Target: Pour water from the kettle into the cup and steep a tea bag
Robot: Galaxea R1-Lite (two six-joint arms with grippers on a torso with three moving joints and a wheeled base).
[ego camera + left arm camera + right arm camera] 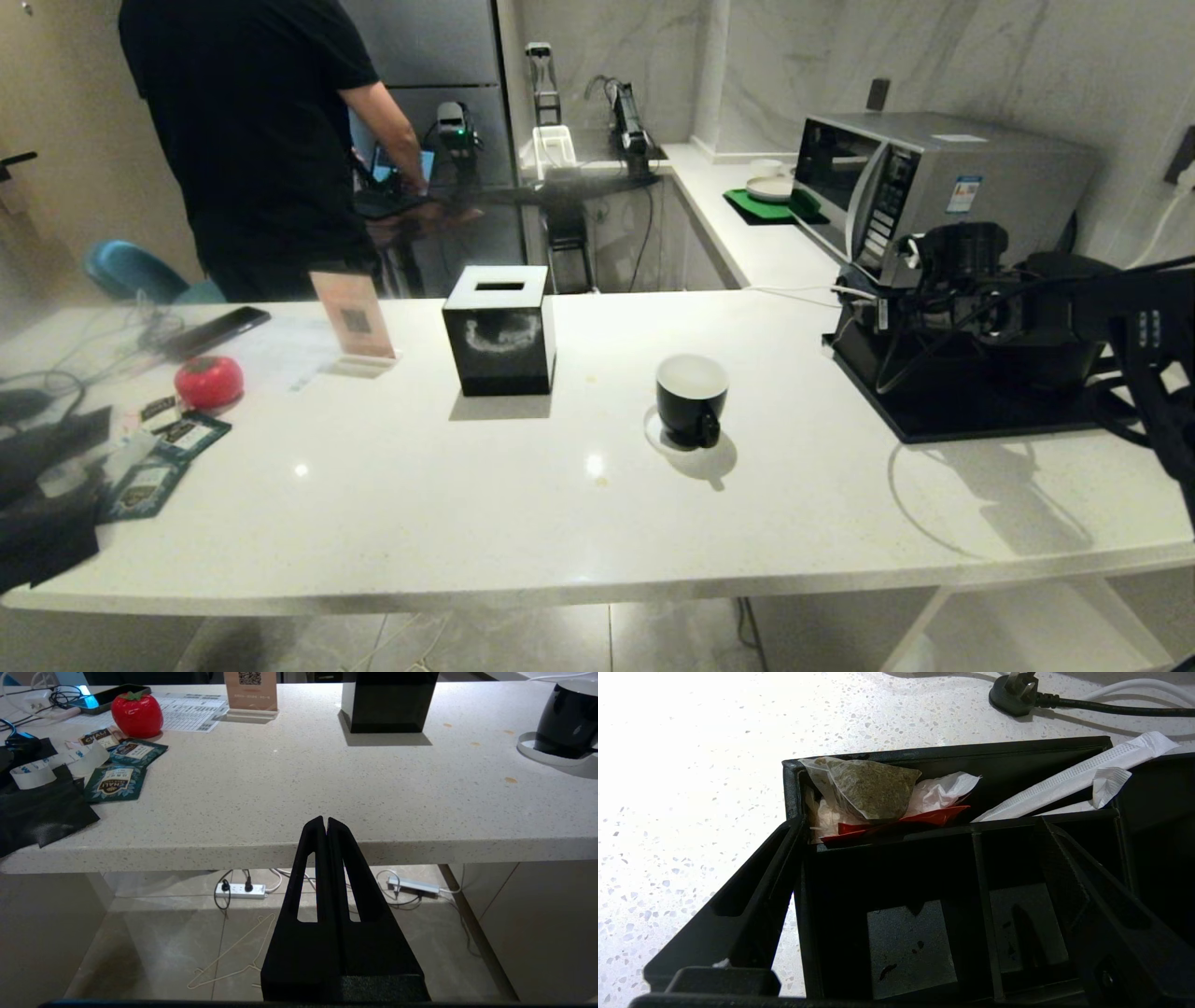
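The black cup, white inside, stands alone mid-counter; its side also shows in the left wrist view. The kettle is partly hidden behind my right arm. My right arm reaches over a black tray at the counter's right. In the right wrist view my right gripper is open above a black compartment box. A pyramid tea bag lies on red and white wrappers in the far compartment, beyond the fingertips. My left gripper is shut and empty, parked below the counter's front edge.
A black tissue box stands left of the cup. Tea sachets, a red strawberry-shaped object, a phone and cables crowd the left end. A microwave sits behind the tray. A person stands beyond the counter.
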